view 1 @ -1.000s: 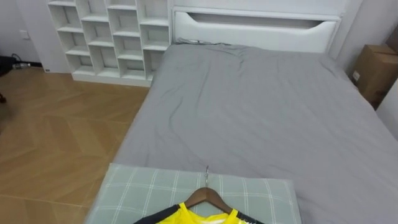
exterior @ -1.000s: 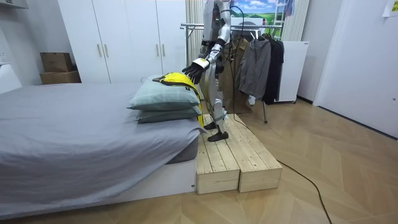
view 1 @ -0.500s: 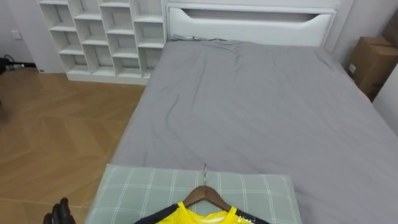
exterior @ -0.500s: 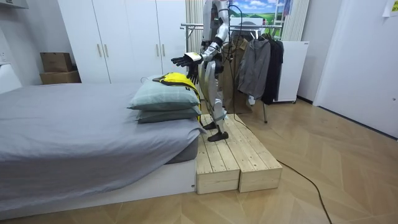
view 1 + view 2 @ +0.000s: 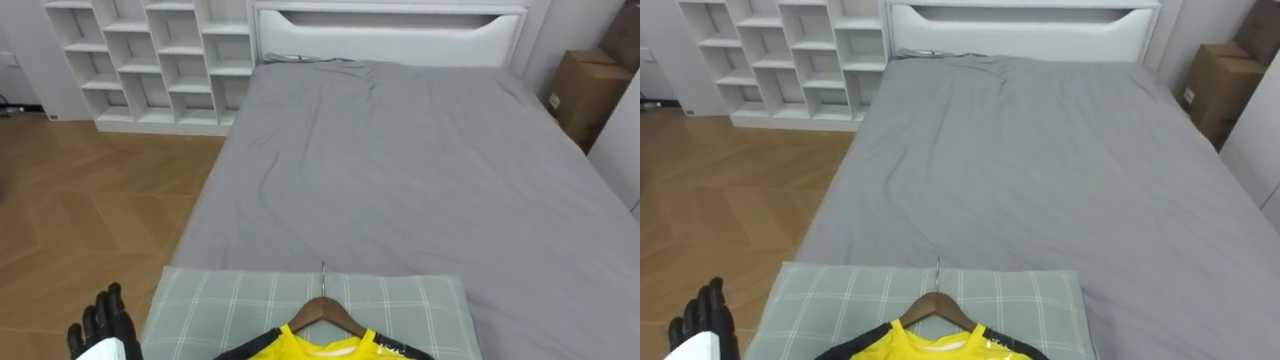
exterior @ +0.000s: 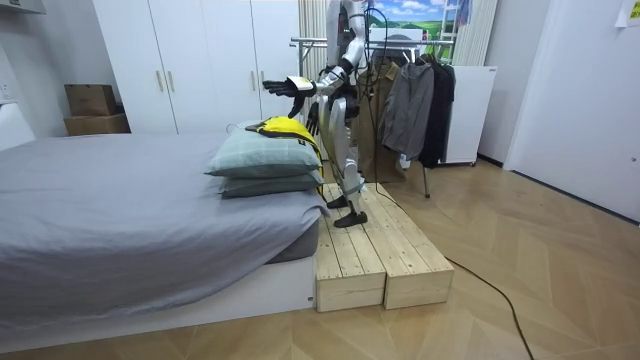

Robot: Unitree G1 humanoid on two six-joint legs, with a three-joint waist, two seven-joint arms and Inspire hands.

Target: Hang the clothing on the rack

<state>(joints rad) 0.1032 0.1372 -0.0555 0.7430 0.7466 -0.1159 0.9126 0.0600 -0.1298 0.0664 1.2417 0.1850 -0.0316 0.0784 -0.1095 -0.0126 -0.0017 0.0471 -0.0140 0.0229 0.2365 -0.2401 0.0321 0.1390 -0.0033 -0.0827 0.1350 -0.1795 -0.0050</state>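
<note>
Left hand (image 5: pixel 100 328) has risen higher at lower left since the earlier frame, fingers straight, holding nothing. Yellow shirt (image 5: pixel 318 348) on wooden hanger (image 5: pixel 325 310) lies on checked pillow (image 5: pixel 215 300); hook points toward headboard (image 5: pixel 390 25), bar runs left to right

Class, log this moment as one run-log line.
task: hang clothes | left hand open, left of pillow, clear of shirt | shirt on hanger, lying on pillow

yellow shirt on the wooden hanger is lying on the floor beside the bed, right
Not quite. The yellow shirt on the wooden hanger is lying on the green checked pillow, not on the floor. The left eye view shows it.
</note>
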